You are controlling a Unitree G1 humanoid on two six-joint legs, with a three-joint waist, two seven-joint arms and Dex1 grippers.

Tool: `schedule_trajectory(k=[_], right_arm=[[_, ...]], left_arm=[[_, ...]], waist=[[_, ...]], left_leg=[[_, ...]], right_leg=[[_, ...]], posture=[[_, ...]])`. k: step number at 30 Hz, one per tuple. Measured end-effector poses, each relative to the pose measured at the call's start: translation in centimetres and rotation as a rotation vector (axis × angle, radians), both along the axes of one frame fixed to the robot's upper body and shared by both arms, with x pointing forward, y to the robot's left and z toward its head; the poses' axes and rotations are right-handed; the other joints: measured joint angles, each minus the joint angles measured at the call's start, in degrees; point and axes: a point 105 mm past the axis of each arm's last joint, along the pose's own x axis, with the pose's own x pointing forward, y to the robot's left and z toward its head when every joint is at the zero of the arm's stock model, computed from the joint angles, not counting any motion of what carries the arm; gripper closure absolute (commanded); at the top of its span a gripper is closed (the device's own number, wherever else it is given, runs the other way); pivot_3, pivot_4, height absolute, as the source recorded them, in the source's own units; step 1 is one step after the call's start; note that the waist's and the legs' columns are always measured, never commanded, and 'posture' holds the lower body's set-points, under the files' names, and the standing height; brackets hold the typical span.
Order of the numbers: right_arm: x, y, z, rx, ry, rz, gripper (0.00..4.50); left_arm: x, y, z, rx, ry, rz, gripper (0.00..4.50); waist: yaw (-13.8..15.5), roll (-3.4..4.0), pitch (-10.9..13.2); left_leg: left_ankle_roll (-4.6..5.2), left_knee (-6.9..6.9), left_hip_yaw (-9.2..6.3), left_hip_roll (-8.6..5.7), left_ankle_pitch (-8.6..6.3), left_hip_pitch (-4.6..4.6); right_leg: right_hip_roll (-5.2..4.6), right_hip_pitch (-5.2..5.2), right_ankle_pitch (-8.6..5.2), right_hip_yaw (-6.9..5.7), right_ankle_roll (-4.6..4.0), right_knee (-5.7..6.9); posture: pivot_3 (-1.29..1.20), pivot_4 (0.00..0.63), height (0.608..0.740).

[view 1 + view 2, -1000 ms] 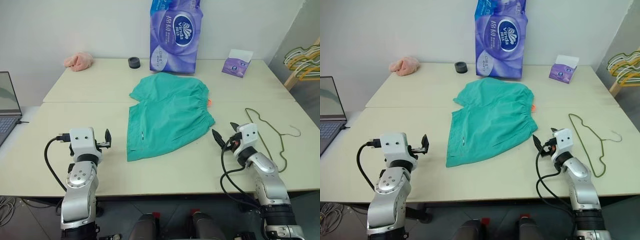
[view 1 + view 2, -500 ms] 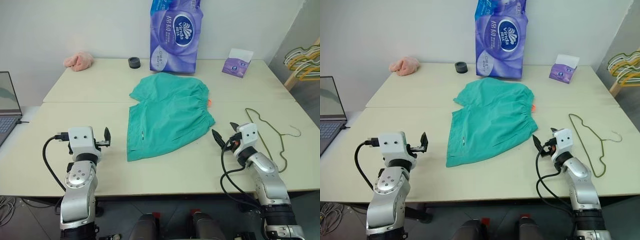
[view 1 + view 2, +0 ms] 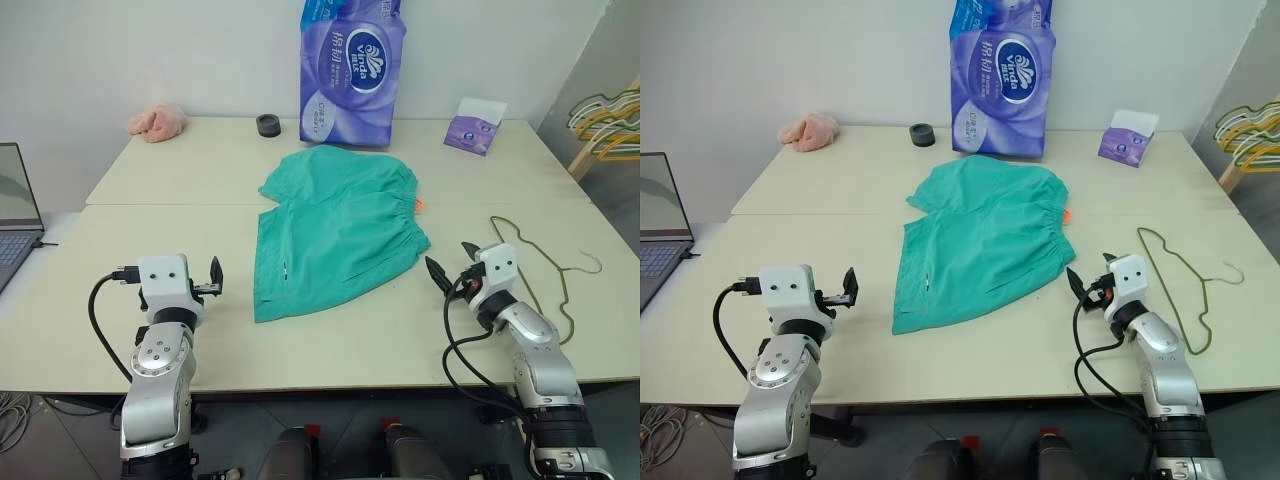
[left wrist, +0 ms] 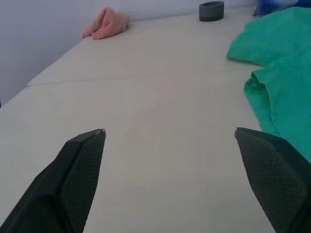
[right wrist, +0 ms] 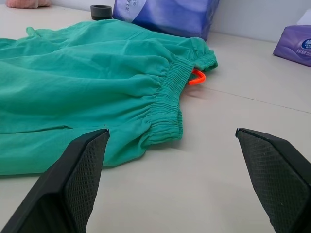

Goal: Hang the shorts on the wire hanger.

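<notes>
Between the two grippers lie the shorts (image 3: 338,228), teal-green, spread flat on the pale table (image 3: 150,180) and not held by anything. Look at that fabric: soft wrinkles across the legs, a gathered elastic waistband bunched along the edge nearest the right gripper (image 3: 449,263), and a small orange tag (image 5: 196,76) poking out just past the waistband. The waistband corner sits just ahead of the right gripper's fingers (image 5: 80,167), close but apart from them (there is bare table in the gap). Those black fingers stand wide apart, empty, pointing level over the tabletop.

Over on the other side, the left gripper (image 3: 214,276) hovers with its fingers (image 4: 77,165) spread wide too, nothing between them but bare table; the shorts' near edge lies off to that gripper's inner side, well clear of the tips.

And the wire hanger (image 3: 545,268)? Thin, olive-green, lying flat on the table just outside the right gripper, on the side away from the shorts, its triangular body running alongside the arm and its curved hook turned outward toward the table edge. Shorts and hanger are apart, with the right gripper between them.

Far beyond the fingertips sit a purple tissue pack (image 3: 352,58), a small dark ring (image 3: 267,125), a pink cloth (image 3: 157,122) and a purple tissue box (image 3: 475,127).
</notes>
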Motion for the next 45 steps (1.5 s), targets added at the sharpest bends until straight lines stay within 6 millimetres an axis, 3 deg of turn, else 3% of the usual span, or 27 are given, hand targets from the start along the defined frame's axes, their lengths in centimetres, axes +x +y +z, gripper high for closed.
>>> schedule_trajectory(k=[5,9,12,16,19,23,30,33,45], right_arm=[[-0.1,0.1,-0.1,-0.004,0.005,0.018,0.05],[-1.0,0.5,-0.2,0.013,0.042,0.104,0.05],[-2.8,1.5,-0.2,0.004,0.084,0.252,0.05],[-6.4,3.1,-0.1,-0.087,0.167,0.496,0.05],[-7.8,4.3,1.4,-0.109,0.161,0.602,0.05],[-9.0,5.2,2.5,-0.162,0.156,0.693,0.05],[-9.2,5.9,3.3,-0.167,0.132,0.721,0.05],[-9.2,5.8,3.3,-0.171,0.125,0.725,0.00],[-6.8,4.7,2.7,-0.304,0.088,0.642,0.00]], left_arm=[[0.2,-1.4,-0.2,-0.013,0.013,-0.103,0.00],[0.3,-6.3,-0.2,-0.055,0.054,-0.442,0.00],[-0.3,-9.8,-0.1,0.033,0.116,-0.698,0.00],[-1.8,-12.3,-1.3,0.163,0.253,-0.949,0.00],[-2.3,-12.9,-2.3,0.222,0.336,-1.031,0.00],[-1.8,-12.1,-3.1,0.308,0.405,-1.037,0.00],[-0.6,-11.0,-3.8,0.359,0.445,-0.997,0.00],[-0.5,-10.6,-3.9,0.385,0.454,-0.994,0.55],[-0.5,-9.5,-4.4,0.433,0.478,-0.994,4.30]], waist=[[-0.08,0.00,0.00],[-0.06,0.00,0.00],[-0.25,0.05,0.00],[-0.86,0.10,0.02],[-1.85,0.09,0.02],[-2.13,0.09,0.02],[-2.74,0.08,0.02],[-3.07,0.08,0.02],[-3.44,0.10,-0.03]], left_leg=[[0.00,0.00,0.00,0.00,0.00,0.00],[0.01,0.02,0.02,-0.01,0.00,-0.01],[0.02,0.02,0.03,-0.01,0.00,0.00],[0.04,0.01,0.03,0.01,-0.01,0.01],[0.09,0.02,0.06,0.09,0.03,0.06],[0.17,0.01,0.03,0.19,0.07,0.09],[0.16,0.02,0.06,0.15,0.07,0.03],[0.16,0.02,0.05,0.16,0.07,0.06],[0.16,-0.02,0.06,0.24,0.07,0.14]], right_leg=[[0.00,0.00,0.00,0.00,0.00,0.00],[0.03,0.01,0.00,0.01,0.00,-0.01],[0.08,0.03,-0.01,0.00,-0.01,-0.02],[0.08,0.03,-0.03,0.00,-0.01,-0.05],[0.08,0.03,-0.11,-0.02,0.14,-0.06],[0.16,0.04,-0.11,-0.06,0.13,-0.04],[0.09,0.04,-0.09,0.00,0.13,-0.11],[0.06,0.04,-0.09,0.04,0.13,-0.08],[0.10,0.06,-0.09,0.04,0.10,-0.05]], posture=[[0.03,0.105,0.740],[0.01,0.107,0.740],[-0.02,0.107,0.740],[-0.06,0.109,0.740],[-0.08,0.110,0.740],[-0.10,0.109,0.740],[-0.12,0.110,0.740],[-0.12,0.109,0.740],[-0.13,0.109,0.740]])
